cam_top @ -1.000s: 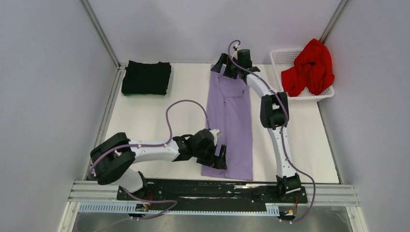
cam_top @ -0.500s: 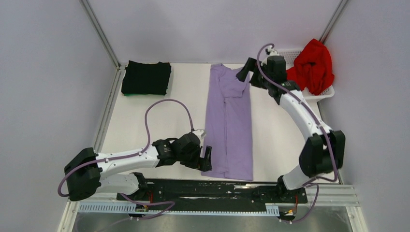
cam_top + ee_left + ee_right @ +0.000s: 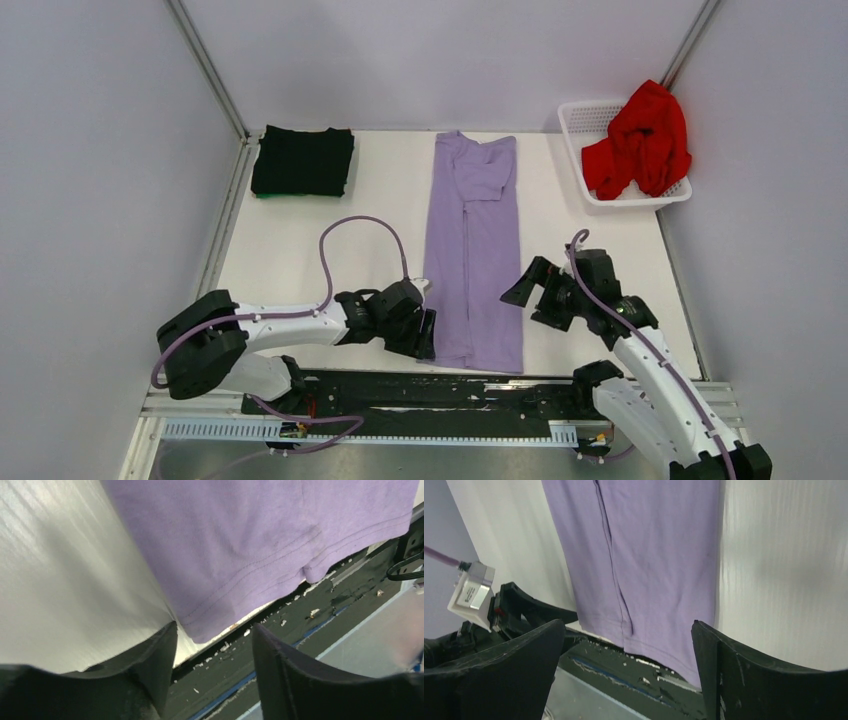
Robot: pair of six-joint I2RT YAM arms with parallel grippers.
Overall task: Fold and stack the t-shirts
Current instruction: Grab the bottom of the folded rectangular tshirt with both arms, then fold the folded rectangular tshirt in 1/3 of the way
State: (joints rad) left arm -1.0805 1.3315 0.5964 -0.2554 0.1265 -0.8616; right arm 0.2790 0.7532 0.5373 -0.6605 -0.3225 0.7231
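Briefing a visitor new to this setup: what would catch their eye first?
The lavender t-shirt, folded into a strip down the middle, with the left gripper and right gripper open beside its near end. Then the bright red t-shirt heaped in the white basket far right, and the folded black t-shirt far left.

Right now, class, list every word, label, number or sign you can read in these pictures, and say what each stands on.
No text can be read anywhere.
Small white box at the left of the right wrist view: faint marks, too small and blurred to read.
Purple shirt, black shirt, red shirt, white basket: no print, tag or logo shows.
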